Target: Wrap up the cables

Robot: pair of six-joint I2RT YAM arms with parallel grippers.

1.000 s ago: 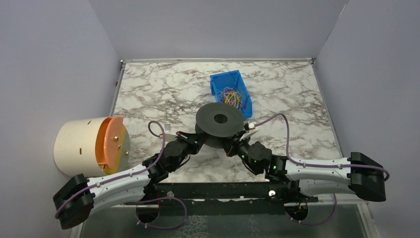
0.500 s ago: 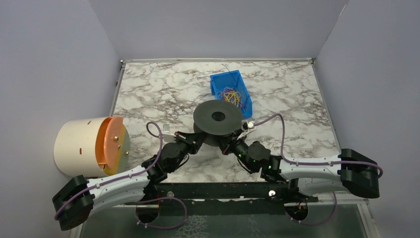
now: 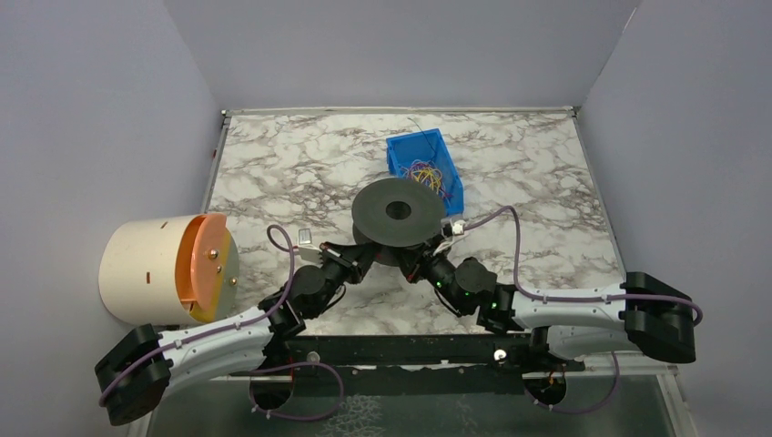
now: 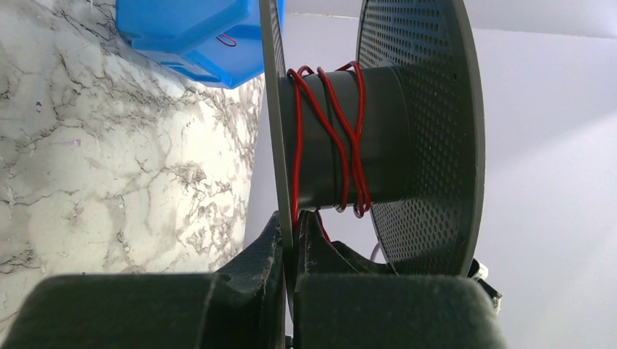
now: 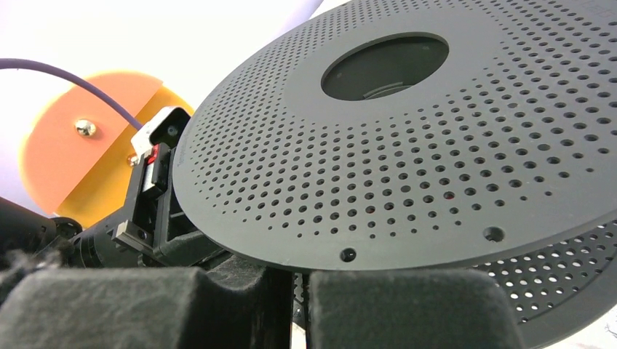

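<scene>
Marble table (image 3: 273,164): spool (image 3: 398,211) with cable (image 4: 327,138) farther left

Overhead view: cables (image 3: 425,174) in blue bin (image 3: 415,137) too small to separate strand from strand. Left fingers (image 4: 244,287) and right fingers (image 5: 145,305) hidden beneath spool (image 3: 398,215).

Left wrist view: spool flanges and bin cut off by top edge. Red cable (image 4: 342,145) lower end lost behind left fingers.

Right wrist view: right fingers blurred, cut by bottom edge; grip on flange rim cannot be told. Orange disc (image 5: 65,167) partly hidden behind arm hardware.
</scene>
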